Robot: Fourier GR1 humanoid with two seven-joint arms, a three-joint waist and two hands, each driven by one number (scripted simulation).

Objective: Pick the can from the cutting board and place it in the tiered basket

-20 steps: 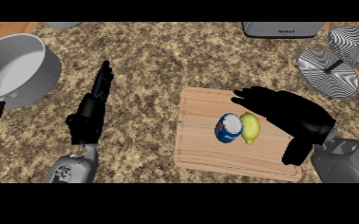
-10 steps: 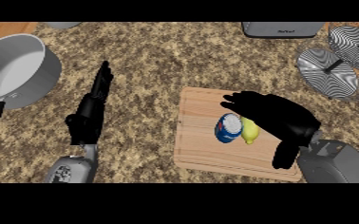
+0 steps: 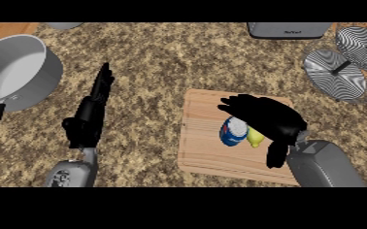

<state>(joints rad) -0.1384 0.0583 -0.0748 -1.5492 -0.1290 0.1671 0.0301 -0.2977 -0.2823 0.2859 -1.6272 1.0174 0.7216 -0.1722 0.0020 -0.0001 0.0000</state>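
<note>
My right hand (image 3: 267, 117) hangs over the cutting board (image 3: 208, 148) and covers the upper right part of the can (image 3: 233, 132), so I see only its blue and white side and one pale end. My fingers (image 3: 231, 107) curl down just above it; I cannot tell whether they touch it yet, and they are not clamped round it. The can stands upright near the middle of the board, its pale top facing up. A yellow lemon (image 3: 254, 137) sits just beside it on the right, half hidden under my palm, crowding that side.

My left hand (image 3: 91, 114) rests on the speckled tabletop (image 3: 165, 68) well to the left, fingers straight and together, pointing away from me.

Farther off, a grey pot (image 3: 22, 73) is cut off at the left edge. At the far right stand the striped tiers of the basket (image 3: 337, 70), partly out of view, beside a grey appliance (image 3: 290, 29).
</note>
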